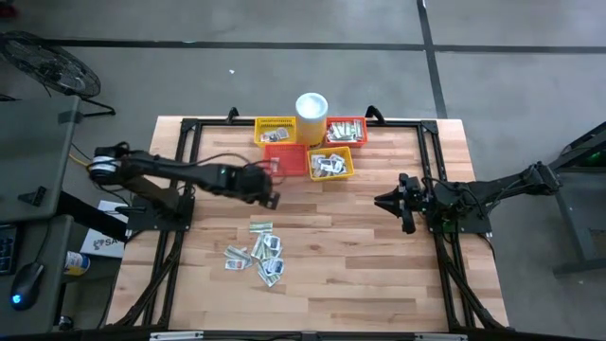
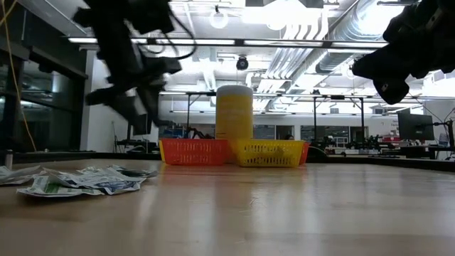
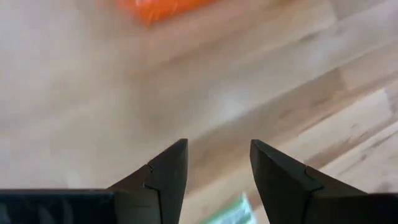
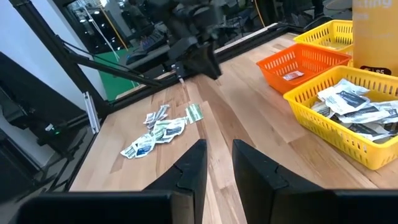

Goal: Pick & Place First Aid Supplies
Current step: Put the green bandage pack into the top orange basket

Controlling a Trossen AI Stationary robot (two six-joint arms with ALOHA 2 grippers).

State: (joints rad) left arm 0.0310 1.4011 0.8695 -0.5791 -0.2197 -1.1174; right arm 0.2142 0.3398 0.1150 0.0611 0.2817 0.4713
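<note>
The loose sachets [image 1: 258, 251] look light, thin and floppy, best pinched by an edge; the left gripper [image 1: 271, 197] hovers open and empty, while the right gripper [image 1: 383, 201] waits, fingers slightly apart.

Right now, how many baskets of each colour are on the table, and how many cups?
Yellow baskets: 2
Red-orange baskets: 2
Yellow cup: 1
Total: 5
</note>
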